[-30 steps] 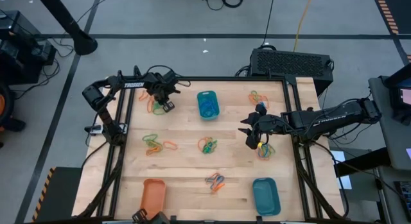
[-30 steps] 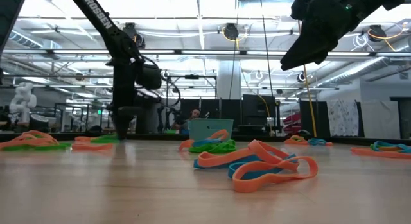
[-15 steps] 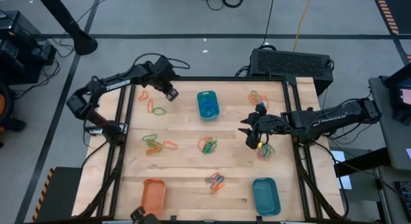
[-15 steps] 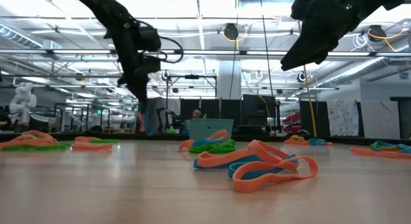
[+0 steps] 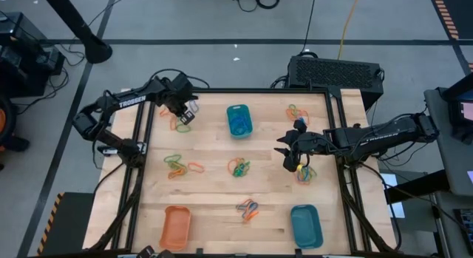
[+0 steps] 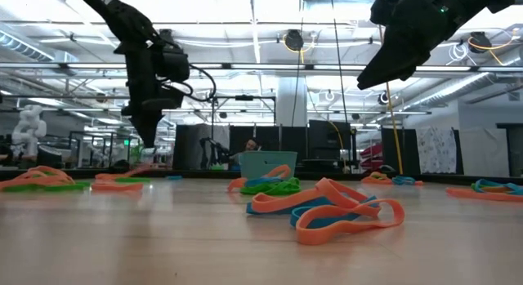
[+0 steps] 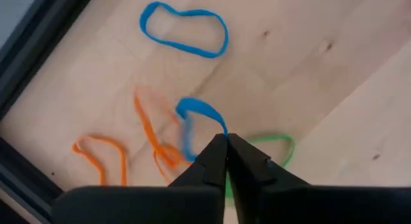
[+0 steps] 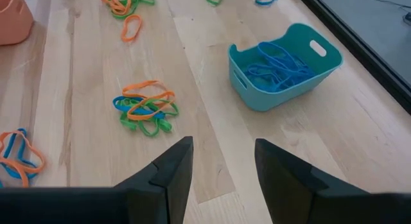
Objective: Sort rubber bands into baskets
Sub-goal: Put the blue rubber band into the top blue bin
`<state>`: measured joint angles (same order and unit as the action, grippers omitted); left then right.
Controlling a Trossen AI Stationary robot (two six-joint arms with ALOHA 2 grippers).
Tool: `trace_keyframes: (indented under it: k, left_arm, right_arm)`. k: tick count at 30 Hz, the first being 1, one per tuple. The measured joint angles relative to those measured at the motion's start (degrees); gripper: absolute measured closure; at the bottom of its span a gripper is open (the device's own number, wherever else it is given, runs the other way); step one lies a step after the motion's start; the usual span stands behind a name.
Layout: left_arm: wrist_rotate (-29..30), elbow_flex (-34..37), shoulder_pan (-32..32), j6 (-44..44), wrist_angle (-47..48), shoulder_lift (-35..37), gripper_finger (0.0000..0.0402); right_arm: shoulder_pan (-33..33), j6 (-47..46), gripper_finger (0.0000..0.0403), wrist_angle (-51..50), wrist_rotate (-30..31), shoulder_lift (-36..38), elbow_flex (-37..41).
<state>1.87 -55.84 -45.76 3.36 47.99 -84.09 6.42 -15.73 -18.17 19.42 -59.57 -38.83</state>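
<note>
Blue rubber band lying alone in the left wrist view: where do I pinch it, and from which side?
Pinch one long strand of the blue rubber band from straight above, likely: it lies flat as an open loop, clear of the orange bands.

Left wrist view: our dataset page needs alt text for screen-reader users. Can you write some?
The left claw, shut, pinches a blue rubber band above a light wooden table. On the wood lie another blue band, orange bands and a green band partly hidden behind the fingers.
</note>
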Motion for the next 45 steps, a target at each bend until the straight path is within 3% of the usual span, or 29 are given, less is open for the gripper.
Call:
trace_keyframes:
  k: [7, 11, 18, 24, 45]
  left_arm:
    - [3.5, 0.1, 0.0, 0.0, -1.0, 0.0, 0.0301]
    - [4.0, 0.1, 0.0, 0.0, -2.1, 0.0, 0.0278]
    - [-0.9, 0.1, 1.0, -0.3, -11.4, -1.9, 0.0274]
    - [-3.6, -0.1, -0.2, -11.6, -16.0, -9.8, 0.0274]
    - [-1.7, -1.5, -0.3, -6.0, -17.9, -17.9, 0.0274]
  right_arm:
    - [0.0, 0.0, 0.0243, 0.0, 0.0, 0.0, 0.0]
    - [0.0, 0.0, 0.0243, 0.0, 0.0, 0.0, 0.0]
    - [0.0, 0.4, 0.0243, 0.8, 0.0, 0.0, 0.0]
    - [0.0, 0.4, 0.0243, 1.3, 0.1, 0.0, 0.0]
    - [-0.1, 1.7, 0.0243, 1.2, 0.2, 0.0, 0.0]
